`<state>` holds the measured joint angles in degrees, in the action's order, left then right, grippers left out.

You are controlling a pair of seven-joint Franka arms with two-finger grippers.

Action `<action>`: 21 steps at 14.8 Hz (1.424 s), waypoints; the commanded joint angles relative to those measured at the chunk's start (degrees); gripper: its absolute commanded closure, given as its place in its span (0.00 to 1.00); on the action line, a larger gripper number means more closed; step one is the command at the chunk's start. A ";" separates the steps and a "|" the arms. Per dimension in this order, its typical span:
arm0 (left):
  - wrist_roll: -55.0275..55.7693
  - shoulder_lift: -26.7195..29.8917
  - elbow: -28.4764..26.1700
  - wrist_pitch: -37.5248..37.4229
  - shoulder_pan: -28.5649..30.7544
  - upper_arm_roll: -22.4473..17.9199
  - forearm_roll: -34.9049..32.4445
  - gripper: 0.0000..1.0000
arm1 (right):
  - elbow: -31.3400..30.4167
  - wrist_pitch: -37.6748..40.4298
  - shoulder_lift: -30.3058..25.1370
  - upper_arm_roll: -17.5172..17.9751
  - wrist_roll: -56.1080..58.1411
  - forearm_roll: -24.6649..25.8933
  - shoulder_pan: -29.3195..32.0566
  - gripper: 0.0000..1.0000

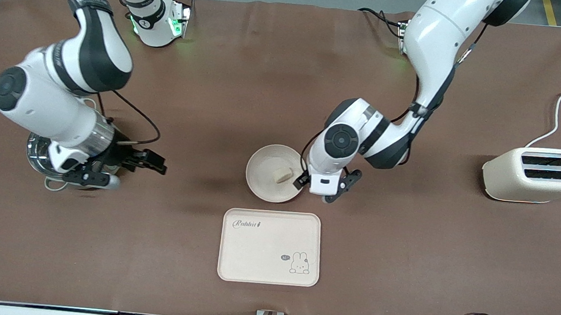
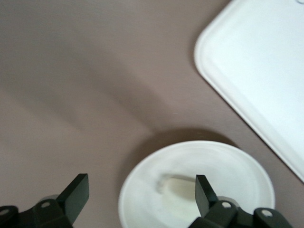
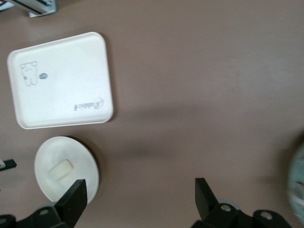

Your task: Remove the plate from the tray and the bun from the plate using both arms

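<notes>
Bun (image 1: 282, 175) on plate (image 1: 262, 186), off tray (image 1: 270, 246), on tabletop (image 1: 215, 96); left gripper (image 1: 328, 183) wide open, empty, at plate's rim, nearer than open, empty right gripper (image 1: 150, 162), well apart.

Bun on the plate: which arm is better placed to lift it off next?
Left, probably. The left gripper hangs open at the plate rim, beside the bun; the right gripper, also open, is off toward its own end.

The table (image 1: 215, 96) carries one plate (image 1: 264, 174), one bun (image 1: 282, 175), one tray (image 1: 270, 246), one toaster (image 1: 535, 175), one pot and two arms.
</notes>
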<state>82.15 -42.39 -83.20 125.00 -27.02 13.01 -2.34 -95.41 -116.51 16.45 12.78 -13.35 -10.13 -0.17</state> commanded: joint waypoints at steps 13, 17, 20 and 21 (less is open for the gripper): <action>3.46 -7.62 2.78 12.99 -6.56 -0.70 -1.79 0.23 | 9.17 26.75 -16.10 0.23 14.31 9.60 13.88 0.00; 3.54 -8.94 2.86 13.78 -6.73 -0.70 -1.79 0.51 | 12.09 31.96 -16.10 0.75 14.76 12.67 13.62 0.00; 3.72 -8.77 2.69 13.52 -6.73 -0.61 -1.87 0.95 | 12.08 32.05 -16.18 0.41 17.11 12.85 13.36 0.00; 3.63 -8.42 2.69 13.09 -6.38 -0.61 -1.87 1.00 | 12.17 32.05 -16.18 -0.64 18.09 12.94 11.79 0.00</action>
<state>85.17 -50.17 -81.69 138.07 -33.13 12.70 -2.99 -83.48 -84.88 0.57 12.73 2.43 1.44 12.83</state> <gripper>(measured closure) 0.612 0.000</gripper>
